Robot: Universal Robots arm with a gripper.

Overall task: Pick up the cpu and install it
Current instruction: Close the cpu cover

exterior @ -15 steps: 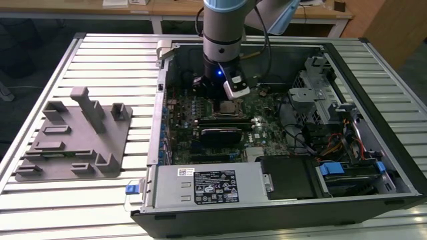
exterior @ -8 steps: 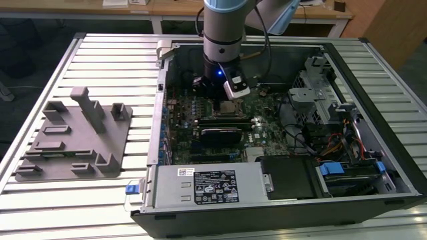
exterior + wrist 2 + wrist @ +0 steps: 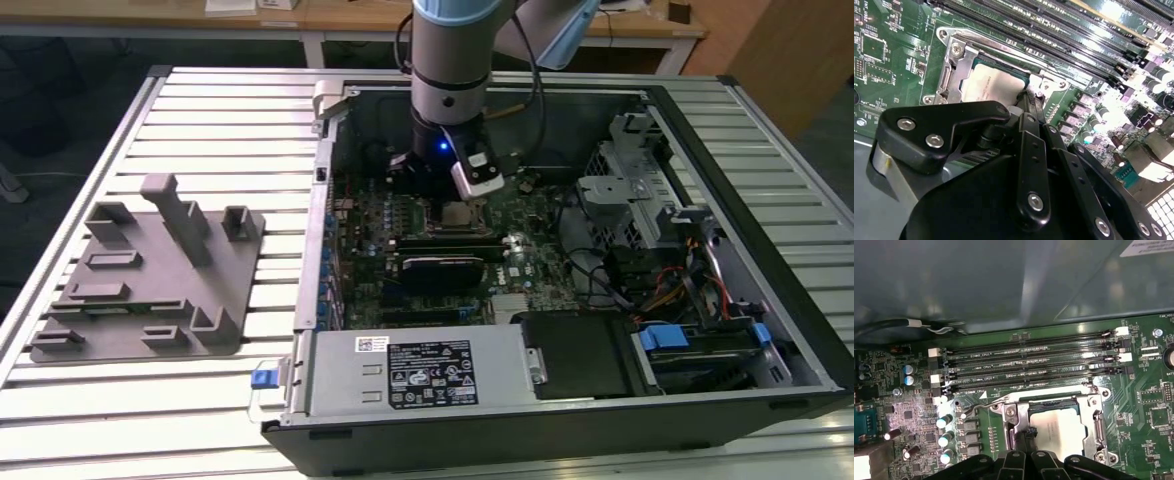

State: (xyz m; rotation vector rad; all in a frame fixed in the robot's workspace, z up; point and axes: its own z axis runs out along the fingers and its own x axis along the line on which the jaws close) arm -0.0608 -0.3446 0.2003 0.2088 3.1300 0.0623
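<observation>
The cpu (image 3: 459, 212) (image 3: 990, 84) (image 3: 1060, 428), a flat square chip with a silver top, lies inside the open metal socket frame (image 3: 952, 65) (image 3: 1099, 426) on the green motherboard. My gripper (image 3: 449, 197) (image 3: 1027, 98) (image 3: 1026, 436) hangs straight above it inside the open computer case. Its black fingers stand close together and shut, with their tips at one edge of the cpu. Whether the tips touch the chip cannot be told. The gripper's own links hide part of the cpu in both wrist views.
Several long memory slots (image 3: 1029, 365) run beside the socket. The case (image 3: 747, 130) also holds a power supply (image 3: 414, 370), a drive cage (image 3: 641, 190) and cables (image 3: 627, 285). A grey plastic tray with upright posts (image 3: 147, 270) lies on the slatted table at the exterior view's left.
</observation>
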